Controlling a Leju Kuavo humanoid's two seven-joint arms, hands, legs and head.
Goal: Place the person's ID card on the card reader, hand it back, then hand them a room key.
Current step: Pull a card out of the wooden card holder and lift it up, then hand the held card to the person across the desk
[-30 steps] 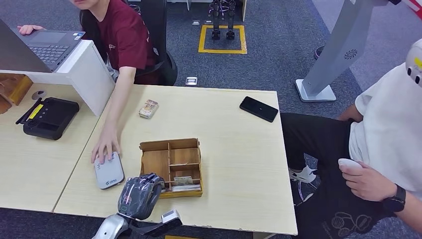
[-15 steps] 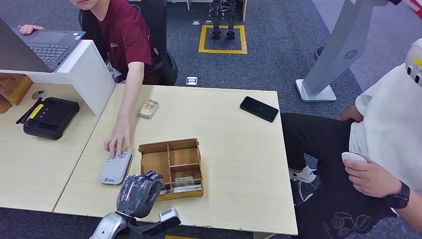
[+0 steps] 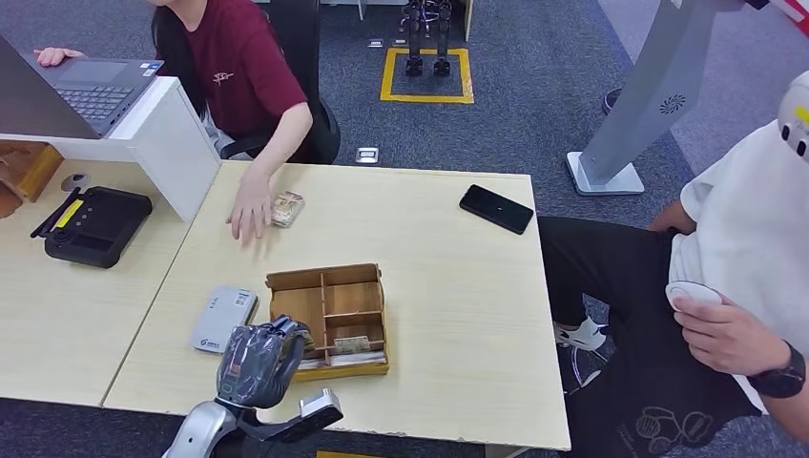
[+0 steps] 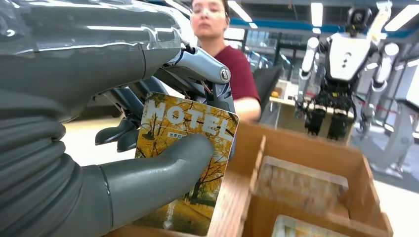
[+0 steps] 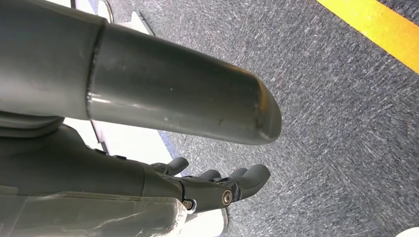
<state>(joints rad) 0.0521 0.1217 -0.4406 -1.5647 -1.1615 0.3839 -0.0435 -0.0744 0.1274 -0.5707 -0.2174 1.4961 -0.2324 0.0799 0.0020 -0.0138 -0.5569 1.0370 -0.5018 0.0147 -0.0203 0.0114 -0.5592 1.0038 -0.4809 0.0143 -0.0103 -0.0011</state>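
The left hand (image 3: 256, 364) sits at the near-left corner of the wooden tray (image 3: 329, 320), its thumb and fingers (image 4: 163, 165) clamped on the room key (image 4: 185, 163), a yellow "MOTEL" card held upright just over a tray compartment; this grip suits lifting it clear for handover. The card reader (image 3: 222, 319) lies on the bench (image 3: 458, 286) just beside the tray. The person's hand (image 3: 250, 212) rests near a small packet (image 3: 284, 208). The right hand (image 5: 217, 185) hangs over the floor, fingers loosely apart, holding nothing.
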